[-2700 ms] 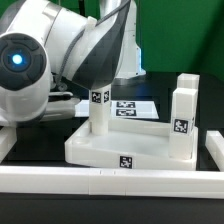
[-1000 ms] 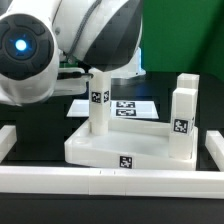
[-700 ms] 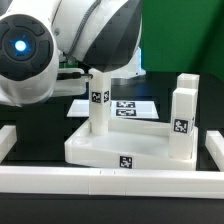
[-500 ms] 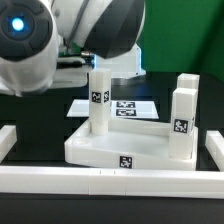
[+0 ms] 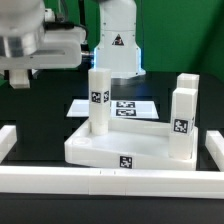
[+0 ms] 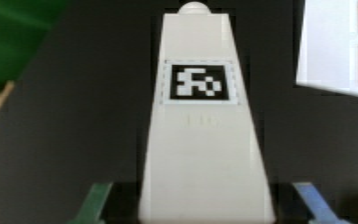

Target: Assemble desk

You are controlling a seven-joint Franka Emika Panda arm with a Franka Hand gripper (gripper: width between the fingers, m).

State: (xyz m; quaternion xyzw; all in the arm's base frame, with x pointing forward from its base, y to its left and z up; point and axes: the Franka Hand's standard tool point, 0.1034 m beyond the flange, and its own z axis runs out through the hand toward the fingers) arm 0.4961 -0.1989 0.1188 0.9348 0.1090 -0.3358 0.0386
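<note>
Desk assembly, leg-fitting stage. The tabletop (image 5: 120, 147), a white tray with raised rims, lies upside-down on the black table between the long white border rails (image 5: 100, 181). Three legs stand upright on it in the exterior view: one at the corner toward that view's left (image 5: 98, 100), and two close together toward its right, a nearer one (image 5: 181, 122) and one behind it (image 5: 188, 90). The marker board (image 5: 125, 108) lies flat on the table behind the tabletop.

In the wrist view a fourth leg (image 6: 204, 120) fills the picture, its square marker facing the camera and its far end pointing away. The gripper (image 6: 202, 198) has a finger on each side of the near end of this leg; the fingers appear to lie against its flanks, so the leg is judged to be clamped, though true contact cannot be confirmed. In the exterior view the arm's body is at the upper left, and the gripper itself is in frame just below it, at the left edge.

Judged step: carrying the last leg toward the tabletop. The next move calls for bringing this leg upright over the remaining free corner, clear of the standing legs, aligning its end with the socket, and lowering it squarely; a tilted approach could jam it or knock a neighbour.
</note>
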